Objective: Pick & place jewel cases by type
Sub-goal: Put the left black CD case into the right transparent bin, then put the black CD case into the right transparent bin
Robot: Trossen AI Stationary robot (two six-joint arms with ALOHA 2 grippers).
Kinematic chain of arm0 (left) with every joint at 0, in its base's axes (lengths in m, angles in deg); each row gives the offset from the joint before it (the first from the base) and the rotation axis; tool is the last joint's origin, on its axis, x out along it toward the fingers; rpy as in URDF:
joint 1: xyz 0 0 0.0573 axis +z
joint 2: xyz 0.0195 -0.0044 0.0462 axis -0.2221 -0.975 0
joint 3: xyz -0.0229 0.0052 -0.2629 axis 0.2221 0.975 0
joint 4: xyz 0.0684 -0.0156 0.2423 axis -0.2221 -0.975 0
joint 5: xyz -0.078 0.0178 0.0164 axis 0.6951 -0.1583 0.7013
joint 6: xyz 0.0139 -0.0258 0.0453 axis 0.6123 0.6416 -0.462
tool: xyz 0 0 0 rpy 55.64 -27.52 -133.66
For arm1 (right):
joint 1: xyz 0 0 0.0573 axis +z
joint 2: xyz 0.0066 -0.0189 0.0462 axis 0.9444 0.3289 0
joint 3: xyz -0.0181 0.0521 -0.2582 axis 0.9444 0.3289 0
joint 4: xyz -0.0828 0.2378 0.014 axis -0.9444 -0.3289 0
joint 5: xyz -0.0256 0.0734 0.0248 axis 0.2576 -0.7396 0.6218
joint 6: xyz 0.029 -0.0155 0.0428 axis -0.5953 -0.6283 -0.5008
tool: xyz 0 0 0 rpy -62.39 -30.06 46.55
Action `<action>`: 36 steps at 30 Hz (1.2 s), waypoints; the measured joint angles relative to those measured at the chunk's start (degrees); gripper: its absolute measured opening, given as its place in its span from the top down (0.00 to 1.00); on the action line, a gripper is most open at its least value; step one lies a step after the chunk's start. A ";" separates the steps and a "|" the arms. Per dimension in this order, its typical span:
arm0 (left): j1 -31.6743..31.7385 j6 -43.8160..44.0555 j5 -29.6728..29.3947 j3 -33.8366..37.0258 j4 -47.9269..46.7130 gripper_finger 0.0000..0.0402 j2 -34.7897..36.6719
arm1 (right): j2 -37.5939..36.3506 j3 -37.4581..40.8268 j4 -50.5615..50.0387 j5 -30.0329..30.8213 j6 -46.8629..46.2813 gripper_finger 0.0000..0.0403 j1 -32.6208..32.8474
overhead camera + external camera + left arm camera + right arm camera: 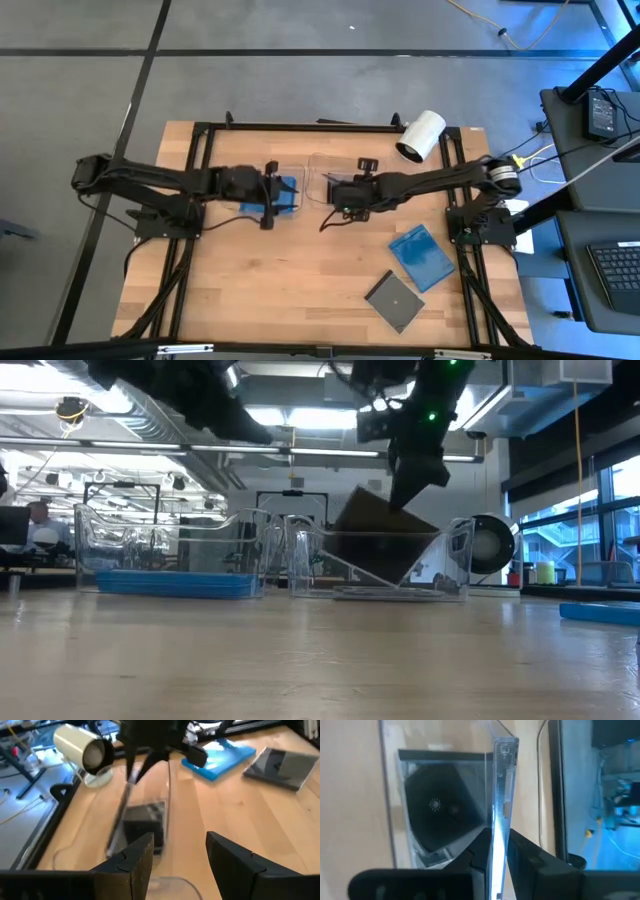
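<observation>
Two clear trays stand side by side at the table's far middle. The left tray (pixel 285 195) holds blue jewel cases (pixel 180 582) lying flat. Above it hangs my left gripper (pixel 268 200), open with nothing between its fingers (pixel 227 860). Over the right tray (pixel 450 560), my right gripper (pixel 410 485) is shut on a dark jewel case (pixel 385 540). Another dark case (pixel 440 815) lies flat on that tray's floor. A blue case (pixel 420 255) and a dark case (pixel 393 298) lie flat on the table at the near right. My right gripper pinches the dark case's upper edge (pixel 499 820) between its two fingers, coming from above at a slant. The case hangs tilted below the fingers, with its lower corner (pixel 395 580) down inside the right tray. Whether that corner touches the flat case below, I cannot tell.
A white lamp stands at the table's far right corner. Black frame rails (pixel 460 250) run along both sides of the table. Bare wood spreads across the near half of the table, left of the two loose cases.
</observation>
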 joint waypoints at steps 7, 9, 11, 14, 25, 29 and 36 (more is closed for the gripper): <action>-7.81 5.56 -9.01 2.93 0.61 0.57 0.01 | 5.86 -3.77 -4.54 1.07 -3.55 0.87 0.02; -9.23 7.12 -9.95 4.00 0.87 0.57 0.01 | 7.00 -4.47 -5.75 1.09 -5.15 0.87 0.02; -10.60 9.09 -10.81 5.13 0.84 0.56 0.01 | 7.52 -4.93 -6.28 1.07 -6.14 0.87 0.01; -12.30 11.70 -11.66 6.39 0.89 0.56 0.01 | 7.60 -5.10 -6.13 1.05 -5.99 0.87 0.43; -16.21 16.04 -15.29 13.81 12.01 0.56 0.01 | 7.66 -5.10 -5.79 -3.32 -4.73 0.79 1.62; -16.84 16.87 -15.29 15.88 15.10 0.56 0.01 | 7.66 -5.10 -5.78 -3.62 -4.71 0.73 1.62; -16.92 18.00 -15.38 18.58 18.38 0.57 -0.01 | 7.66 -5.10 -6.40 -3.17 -4.47 0.69 1.60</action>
